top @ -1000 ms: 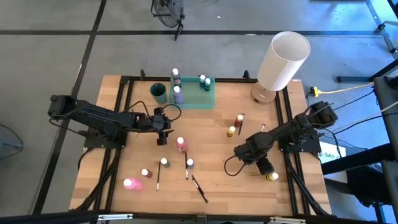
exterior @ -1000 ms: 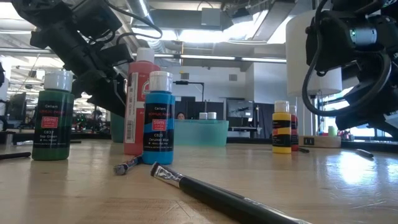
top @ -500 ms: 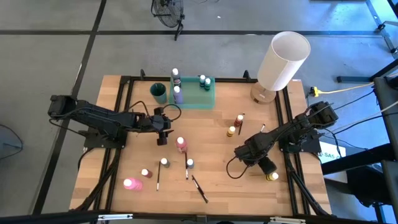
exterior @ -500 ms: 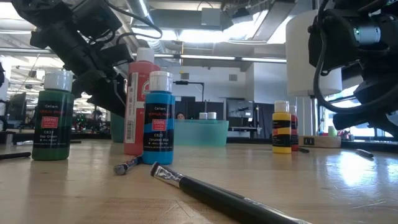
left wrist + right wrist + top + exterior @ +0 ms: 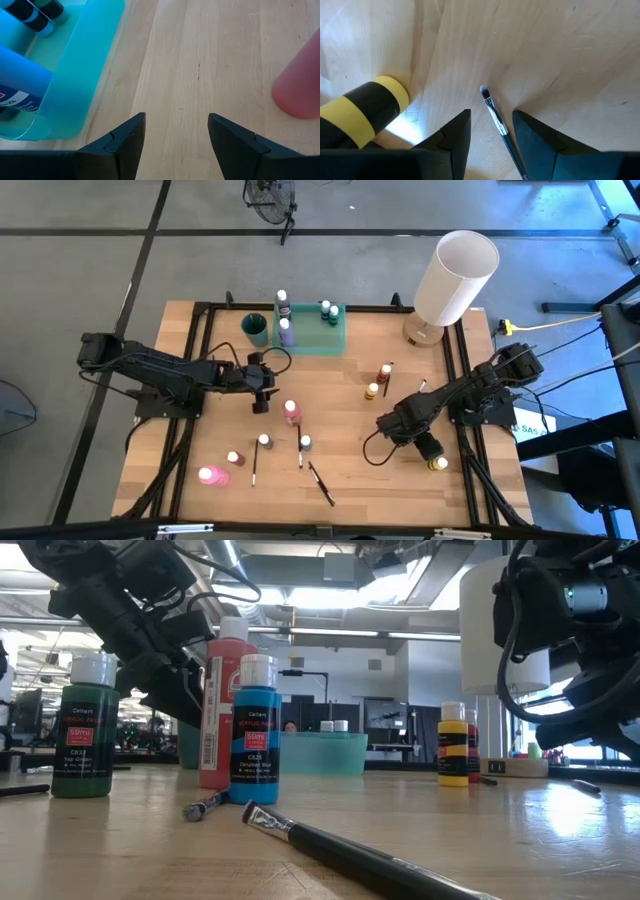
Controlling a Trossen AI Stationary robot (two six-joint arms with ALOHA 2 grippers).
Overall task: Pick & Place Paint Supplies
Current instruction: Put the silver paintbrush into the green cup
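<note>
Between your right gripper's [image 5: 490, 145] parted, empty fingers lies a thin paintbrush [image 5: 497, 120] flat on the table, bristles toward twelve o'clock, handle running back toward six (left gripper [image 5: 175, 145] waits open, well apart).

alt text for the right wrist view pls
The right gripper hangs open just above a bare wooden table, with a thin dark paintbrush lying between its two dark fingers. A yellow paint bottle with a black label stands upright just off to one side of the gripper.
</note>
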